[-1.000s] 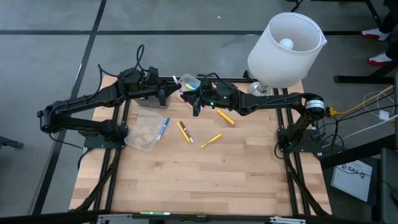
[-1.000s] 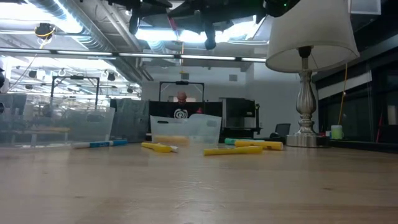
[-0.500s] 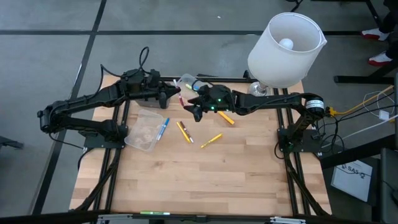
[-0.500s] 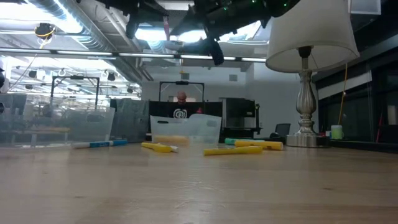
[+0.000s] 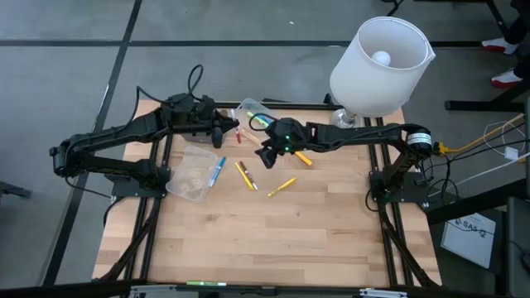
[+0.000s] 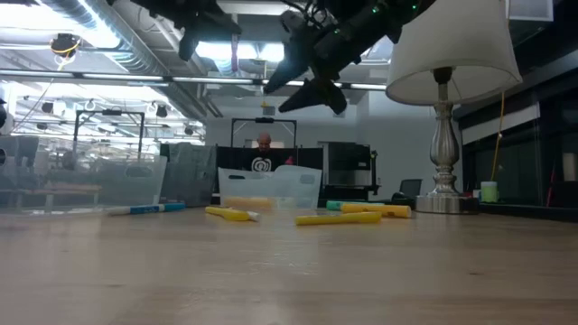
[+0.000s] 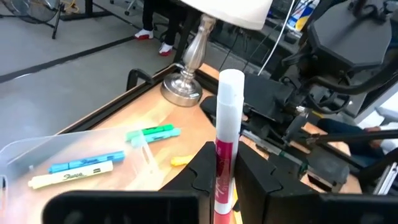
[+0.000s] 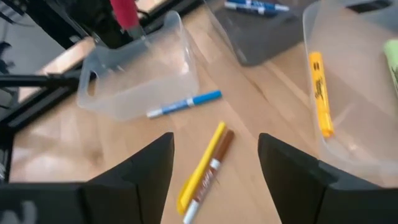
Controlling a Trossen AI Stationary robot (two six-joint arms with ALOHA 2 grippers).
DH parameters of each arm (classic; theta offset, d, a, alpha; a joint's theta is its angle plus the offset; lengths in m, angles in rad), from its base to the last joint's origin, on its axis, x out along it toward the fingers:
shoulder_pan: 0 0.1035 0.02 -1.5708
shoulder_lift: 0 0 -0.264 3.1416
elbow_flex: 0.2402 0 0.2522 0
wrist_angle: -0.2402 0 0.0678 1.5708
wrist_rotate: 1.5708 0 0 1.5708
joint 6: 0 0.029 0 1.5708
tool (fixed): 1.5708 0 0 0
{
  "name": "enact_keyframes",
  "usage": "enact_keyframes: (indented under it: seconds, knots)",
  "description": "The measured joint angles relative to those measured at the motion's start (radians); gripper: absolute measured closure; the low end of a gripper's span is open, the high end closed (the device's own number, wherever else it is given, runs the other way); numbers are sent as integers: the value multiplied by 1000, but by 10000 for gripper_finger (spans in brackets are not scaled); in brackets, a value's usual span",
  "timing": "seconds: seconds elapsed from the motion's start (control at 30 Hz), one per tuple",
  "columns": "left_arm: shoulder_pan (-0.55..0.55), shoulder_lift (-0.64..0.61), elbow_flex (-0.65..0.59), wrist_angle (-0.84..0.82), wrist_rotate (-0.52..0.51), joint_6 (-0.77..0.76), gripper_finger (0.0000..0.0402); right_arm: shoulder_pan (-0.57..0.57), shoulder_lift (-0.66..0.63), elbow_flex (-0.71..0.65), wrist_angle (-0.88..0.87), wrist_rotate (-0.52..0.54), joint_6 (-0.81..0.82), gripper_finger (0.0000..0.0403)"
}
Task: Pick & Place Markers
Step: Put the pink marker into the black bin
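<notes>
Right gripper (image 5: 267, 157) moved off, now spread empty, left gripper (image 5: 230, 131) pinching one red marker (image 7: 224, 134)

Wood-plank table (image 5: 273, 240) on dark metal frame. Lamp (image 5: 377, 66) w/ white shade, silver base at table's 1 o'clock corner. Clear plastic bin (image 5: 192, 174) at 9 o'clock, near left edge. 2nd clear bin (image 5: 247, 108) at 12 o'clock edge. Grey floor around. Low view: person (image 6: 263, 142) in background, centre.

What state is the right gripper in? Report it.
Open and empty. The right gripper shows its two fingers spread wide, with only the table and loose markers visible between them.
</notes>
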Motion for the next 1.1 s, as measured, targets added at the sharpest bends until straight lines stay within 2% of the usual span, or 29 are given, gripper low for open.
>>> enact_keyframes:
  seconds: [0.3,0.8,1.1]
  knots:
    - [0,0,5,-80,-75,47,372,0,0,0,-98,0,3,175]
    - [-1,110,258,-500,-367,260,372,0,1,0,-128,20,5,175]
    - [10,162,284,-632,-472,299,371,0,1,0,-135,27,23,175]
